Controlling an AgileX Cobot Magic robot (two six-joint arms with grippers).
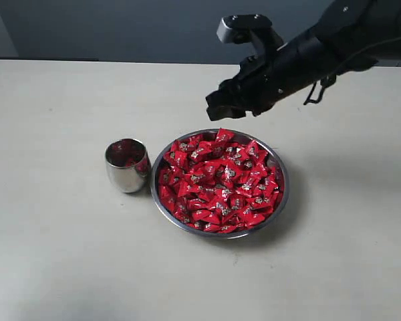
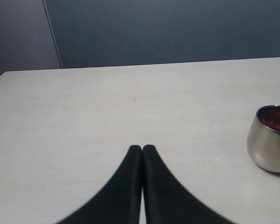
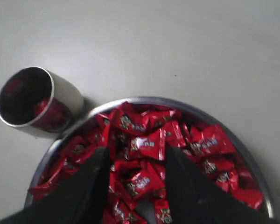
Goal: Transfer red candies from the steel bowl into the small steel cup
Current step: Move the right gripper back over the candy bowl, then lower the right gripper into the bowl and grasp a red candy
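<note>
The steel bowl (image 1: 285, 190) sits mid-table, heaped with red candies (image 1: 220, 180). Just left of it stands the small steel cup (image 1: 127, 167), with a few red candies inside. My right gripper (image 1: 217, 107) hovers above the bowl's far rim. In the right wrist view it (image 3: 136, 151) is open over the candies (image 3: 147, 144), holding nothing, with the bowl's rim (image 3: 144, 100) and the cup (image 3: 60, 91) beyond it. My left gripper (image 2: 142, 148) is shut and empty over bare table, well away from the cup (image 2: 268, 144). It does not show in the exterior view.
The pale table (image 1: 60, 254) stretches around the bowl and cup. A dark wall (image 2: 168, 28) rises behind its far edge. The right arm (image 1: 334, 47) reaches in from the upper right.
</note>
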